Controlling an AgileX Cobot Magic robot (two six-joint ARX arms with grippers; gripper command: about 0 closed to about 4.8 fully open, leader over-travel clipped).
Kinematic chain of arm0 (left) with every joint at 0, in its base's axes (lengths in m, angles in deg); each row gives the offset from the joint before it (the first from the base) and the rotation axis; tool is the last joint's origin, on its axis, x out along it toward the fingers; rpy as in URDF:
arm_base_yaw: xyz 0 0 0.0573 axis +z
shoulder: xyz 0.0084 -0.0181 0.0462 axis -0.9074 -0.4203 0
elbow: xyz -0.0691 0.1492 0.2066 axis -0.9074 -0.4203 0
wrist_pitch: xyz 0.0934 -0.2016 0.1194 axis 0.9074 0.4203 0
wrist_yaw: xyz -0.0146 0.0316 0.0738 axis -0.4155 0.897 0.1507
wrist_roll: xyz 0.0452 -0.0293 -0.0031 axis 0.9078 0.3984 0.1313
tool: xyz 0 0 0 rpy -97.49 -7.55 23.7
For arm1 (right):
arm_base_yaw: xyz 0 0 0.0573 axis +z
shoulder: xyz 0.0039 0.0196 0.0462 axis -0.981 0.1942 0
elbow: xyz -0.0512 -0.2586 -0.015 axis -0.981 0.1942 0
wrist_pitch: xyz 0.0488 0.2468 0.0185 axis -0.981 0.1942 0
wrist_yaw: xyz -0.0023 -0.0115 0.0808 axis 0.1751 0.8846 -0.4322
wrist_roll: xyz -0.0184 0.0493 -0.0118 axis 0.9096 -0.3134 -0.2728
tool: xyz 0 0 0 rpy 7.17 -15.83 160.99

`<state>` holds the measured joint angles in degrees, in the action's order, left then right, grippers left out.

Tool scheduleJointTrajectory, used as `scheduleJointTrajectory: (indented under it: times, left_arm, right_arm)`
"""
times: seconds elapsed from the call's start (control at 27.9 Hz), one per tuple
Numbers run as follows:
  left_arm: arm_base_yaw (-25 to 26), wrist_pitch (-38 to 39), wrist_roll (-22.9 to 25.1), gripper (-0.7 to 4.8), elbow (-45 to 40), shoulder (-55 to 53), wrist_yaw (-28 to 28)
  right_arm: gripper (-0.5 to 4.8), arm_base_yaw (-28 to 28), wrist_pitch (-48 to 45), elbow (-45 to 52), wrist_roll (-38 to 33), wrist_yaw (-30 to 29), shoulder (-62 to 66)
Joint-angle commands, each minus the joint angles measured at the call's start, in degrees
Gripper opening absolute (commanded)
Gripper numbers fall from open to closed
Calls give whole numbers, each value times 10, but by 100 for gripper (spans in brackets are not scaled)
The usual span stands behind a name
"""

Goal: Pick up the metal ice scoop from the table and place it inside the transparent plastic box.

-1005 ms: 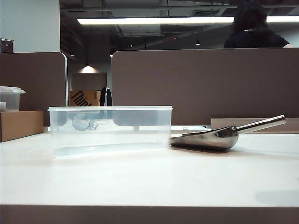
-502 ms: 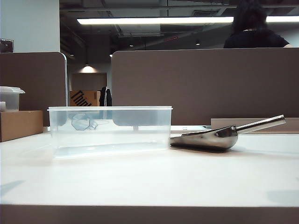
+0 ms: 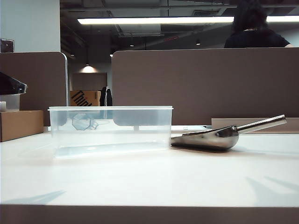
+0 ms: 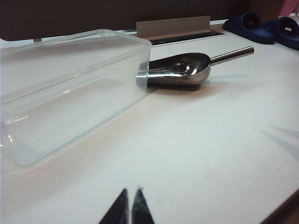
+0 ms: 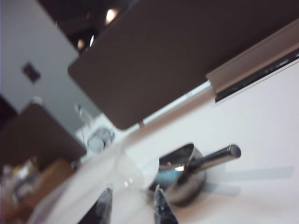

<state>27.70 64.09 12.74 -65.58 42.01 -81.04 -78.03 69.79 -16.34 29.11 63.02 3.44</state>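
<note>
The metal ice scoop (image 3: 210, 137) lies on the white table (image 3: 149, 177), its bowl mouth against the right end of the transparent plastic box (image 3: 110, 130) and its handle (image 3: 261, 123) pointing up and right. The box holds nothing. In the left wrist view my left gripper (image 4: 131, 190) hangs shut over bare table, well short of the box (image 4: 70, 88) and the scoop (image 4: 180, 70). My right gripper (image 5: 133, 190) is open with nothing between its fingers, and the blurred scoop (image 5: 187, 179) lies just beyond them. A dark part of the left arm (image 3: 11, 84) shows at the exterior view's left edge.
A brown cardboard box (image 3: 21, 123) with a small lidded container (image 3: 9, 101) on it stands at the far left. Brown partition panels (image 3: 205, 84) close off the back, with a person (image 3: 252, 28) behind them. Dark blue objects (image 4: 261, 28) lie beyond the scoop's handle.
A dark part of the left arm has come into the exterior view at the left edge, and pointed shadows have appeared on the table's front. Scoop and box have not moved.
</note>
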Motion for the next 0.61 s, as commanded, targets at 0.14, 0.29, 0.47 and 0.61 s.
scheduleJointTrajectory:
  times: [0.14, 0.29, 0.47, 0.61]
  left_arm:
    - [-1, -7, 0, 21, 0, 0, 0]
    - [-1, -7, 0, 21, 0, 0, 0]
    - [-1, -7, 0, 21, 0, 0, 0]
    - [-1, -7, 0, 21, 0, 1, 0]
  right_arm:
    - [479, 8, 5, 0, -265, 22, 58]
    - [479, 18, -65, 0, -358, 78, 170]
    - [479, 18, -281, -4, -438, 70, 398]
    - [479, 18, -414, -38, -441, 53, 590]
